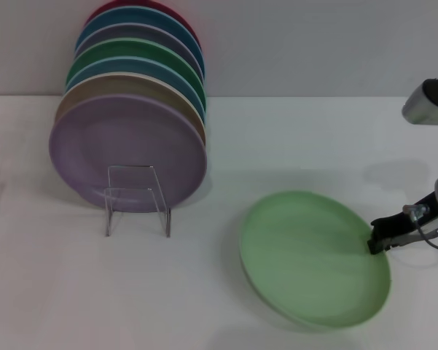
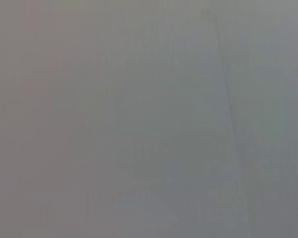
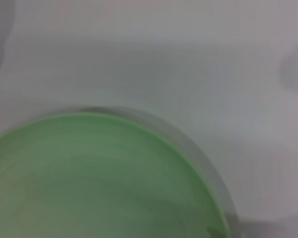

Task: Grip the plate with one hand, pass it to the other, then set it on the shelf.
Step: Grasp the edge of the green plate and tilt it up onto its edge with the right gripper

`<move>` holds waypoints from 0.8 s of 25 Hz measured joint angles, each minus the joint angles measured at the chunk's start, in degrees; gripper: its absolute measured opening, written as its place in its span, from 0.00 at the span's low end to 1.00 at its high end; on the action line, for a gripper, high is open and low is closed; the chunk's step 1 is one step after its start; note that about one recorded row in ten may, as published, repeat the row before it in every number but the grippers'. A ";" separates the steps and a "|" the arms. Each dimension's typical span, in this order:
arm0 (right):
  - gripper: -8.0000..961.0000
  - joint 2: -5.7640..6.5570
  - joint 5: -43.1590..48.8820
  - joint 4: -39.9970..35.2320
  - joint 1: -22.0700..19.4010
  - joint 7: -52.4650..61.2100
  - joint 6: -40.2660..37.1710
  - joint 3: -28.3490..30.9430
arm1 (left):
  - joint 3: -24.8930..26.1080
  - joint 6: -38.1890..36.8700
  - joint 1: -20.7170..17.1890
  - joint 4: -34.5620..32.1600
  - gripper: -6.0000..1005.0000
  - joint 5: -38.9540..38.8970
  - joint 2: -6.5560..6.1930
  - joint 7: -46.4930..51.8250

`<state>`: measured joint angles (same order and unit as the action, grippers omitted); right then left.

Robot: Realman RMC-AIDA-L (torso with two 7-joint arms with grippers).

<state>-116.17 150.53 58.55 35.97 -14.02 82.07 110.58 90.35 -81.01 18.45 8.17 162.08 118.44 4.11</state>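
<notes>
The pale mint-green plate [image 1: 313, 259] is at the front right of the white table, with a shadow under its near left edge. My right gripper [image 1: 375, 242] comes in from the right and is shut on the plate's right rim. The plate also fills the lower part of the right wrist view [image 3: 99, 178]. The clear plate rack [image 1: 137, 200] stands at the left, with its thin front loop facing me. My left gripper is out of view; the left wrist view shows only a plain grey surface.
A row of several plates stands upright in the rack, with the lilac plate [image 1: 124, 149] in front and a darker green plate [image 1: 135, 55] further back. The white table [image 1: 291, 138] meets a grey wall behind.
</notes>
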 joint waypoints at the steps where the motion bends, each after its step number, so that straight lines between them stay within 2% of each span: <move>1: 0.05 -0.08 0.00 0.33 -0.11 0.02 0.01 -0.39 | 0.00 -0.29 -0.09 0.03 0.79 0.01 -0.01 0.00; 10: 0.03 -1.28 -0.20 10.34 -2.58 0.28 1.77 -0.63 | -0.90 -1.58 -0.38 0.40 0.79 -0.10 -0.06 0.02; 15: 0.03 -1.44 -0.37 12.81 -2.98 0.00 2.43 -0.58 | -1.37 -1.82 -0.70 0.79 0.78 -0.17 -0.04 0.08; 20: 0.03 -1.81 -0.70 19.49 -4.28 -0.27 4.54 -0.53 | -1.25 -2.78 -0.70 0.80 0.78 -0.33 -0.01 0.08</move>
<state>-117.98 149.83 78.04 31.70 -14.29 86.61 110.05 89.10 -83.79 17.75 8.97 161.75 118.43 4.19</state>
